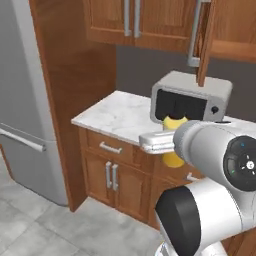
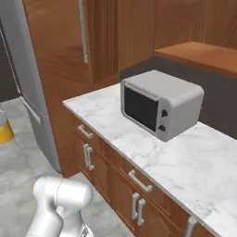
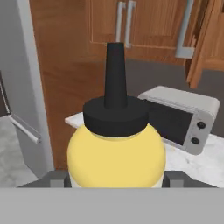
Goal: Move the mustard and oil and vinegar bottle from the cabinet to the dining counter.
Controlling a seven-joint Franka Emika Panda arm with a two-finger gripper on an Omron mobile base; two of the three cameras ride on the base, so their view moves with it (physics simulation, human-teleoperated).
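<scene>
My gripper [image 3: 114,177] is shut on the mustard [image 3: 116,151], a yellow squeeze bottle with a dark pointed nozzle cap that stands upright between the grey finger pads [image 3: 54,178]. In the left base view the mustard [image 1: 174,122] shows above and below my white hand, with the gripper [image 1: 172,141] held in front of the worktop's edge. A yellow bit of the mustard [image 2: 5,134] peeks in at the left edge of the right base view. The cabinet [image 1: 135,20] hangs above, with one door [image 1: 206,45] swung open. The oil and vinegar bottle and the dining counter are out of view.
A grey toaster oven [image 1: 192,97] stands on the marble worktop [image 1: 112,116], over low drawer cabinets [image 1: 112,175]. A tall grey fridge [image 1: 25,100] stands to the left behind a wooden side panel [image 1: 75,75]. Grey tiled floor [image 1: 40,225] lies in front.
</scene>
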